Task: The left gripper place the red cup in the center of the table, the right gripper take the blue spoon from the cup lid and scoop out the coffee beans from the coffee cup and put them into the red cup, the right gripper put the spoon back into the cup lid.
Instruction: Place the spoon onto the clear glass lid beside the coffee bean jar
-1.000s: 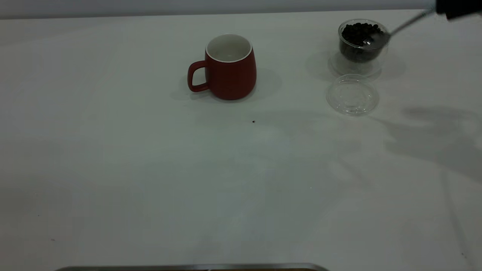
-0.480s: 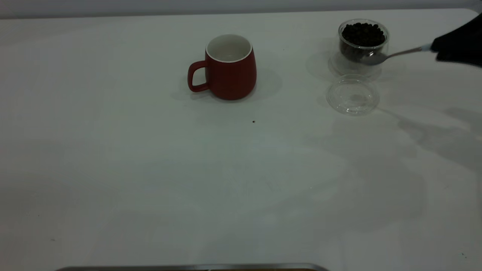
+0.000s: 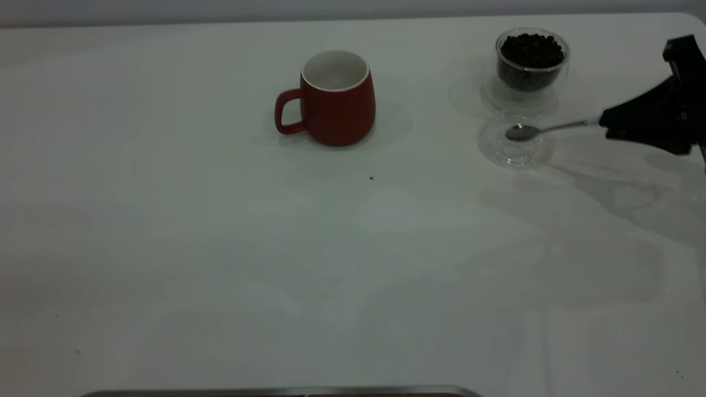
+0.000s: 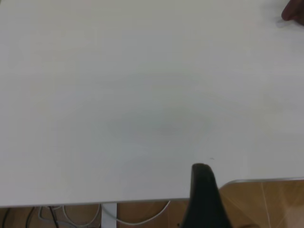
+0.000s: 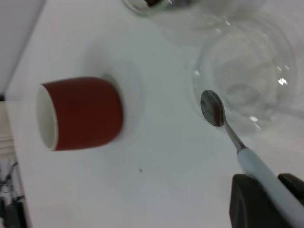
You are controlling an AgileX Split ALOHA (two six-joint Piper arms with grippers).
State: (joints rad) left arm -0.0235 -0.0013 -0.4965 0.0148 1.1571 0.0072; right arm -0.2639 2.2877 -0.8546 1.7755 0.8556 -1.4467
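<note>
Spoon (image 3: 538,131): held by its blue handle in the closed right gripper (image 3: 609,124), bowl empty over the lid (image 3: 515,144) near the table's right edge.
Risk: lid may be nudged, or spoon may roll off if released crooked.
Cups: mug (image 3: 333,99) at the far middle, apparently without beans; coffee cup (image 3: 531,60) full, behind the lid.
Surface: table (image 3: 220,248) is plain white, specked.
Room: floor and cables are seen below the table edge.
Left gripper (image 4: 204,190): parked; empty, but whether it is open or closed cannot be told.

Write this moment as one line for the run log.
right gripper: holds blue spoon | spoon bowl: over cup lid | red cup: far middle of table | left gripper: not seen
</note>
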